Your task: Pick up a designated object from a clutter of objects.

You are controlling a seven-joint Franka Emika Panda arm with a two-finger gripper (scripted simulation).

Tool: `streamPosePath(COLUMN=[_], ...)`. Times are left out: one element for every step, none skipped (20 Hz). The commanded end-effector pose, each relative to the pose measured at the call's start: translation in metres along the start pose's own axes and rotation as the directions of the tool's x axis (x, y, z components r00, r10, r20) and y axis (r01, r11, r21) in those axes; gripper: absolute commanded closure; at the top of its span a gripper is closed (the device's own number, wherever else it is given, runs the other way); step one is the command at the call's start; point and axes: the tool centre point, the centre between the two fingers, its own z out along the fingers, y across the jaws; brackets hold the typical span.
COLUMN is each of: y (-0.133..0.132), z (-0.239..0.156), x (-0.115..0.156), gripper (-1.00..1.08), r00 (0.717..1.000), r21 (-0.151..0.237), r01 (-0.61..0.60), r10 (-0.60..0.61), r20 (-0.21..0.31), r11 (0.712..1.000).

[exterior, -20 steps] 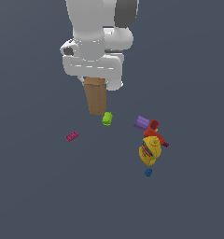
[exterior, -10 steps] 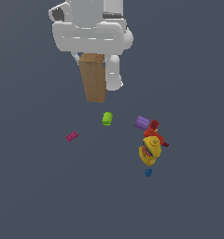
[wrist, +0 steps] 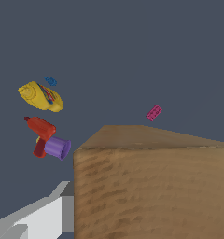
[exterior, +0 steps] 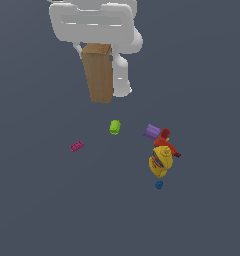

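The tall tan-brown box (exterior: 97,87) hangs in the air, well above the floor. My gripper (exterior: 103,70) is shut on its upper part, with one white finger (exterior: 122,80) showing beside it. In the wrist view the box (wrist: 151,186) fills the near field, with a white finger (wrist: 44,214) against its side. The rest of the clutter lies on the floor below: a lime-green cylinder (exterior: 115,127), purple cylinder (exterior: 152,131), red piece (exterior: 165,137), yellow toy (exterior: 160,161), blue piece (exterior: 159,184) and magenta brick (exterior: 77,146).
The wrist view also shows the yellow toy (wrist: 40,96), red piece (wrist: 39,130), purple cylinder (wrist: 57,147), blue piece (wrist: 50,80) and magenta brick (wrist: 154,112) far below. The lime-green cylinder is hidden there behind the box. The floor is plain dark grey.
My gripper has risen with the brown box in it, further above the floor. The items on the floor have not moved.
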Motion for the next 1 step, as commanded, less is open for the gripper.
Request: streamPosePath(y=[0.0000], z=[-0.0057], x=[0.0009], gripper=[1.08], r00=[1.000], r21=[0.000], r01=[0.000], r10=[0.000], r20=[-0.008], r11=[1.000])
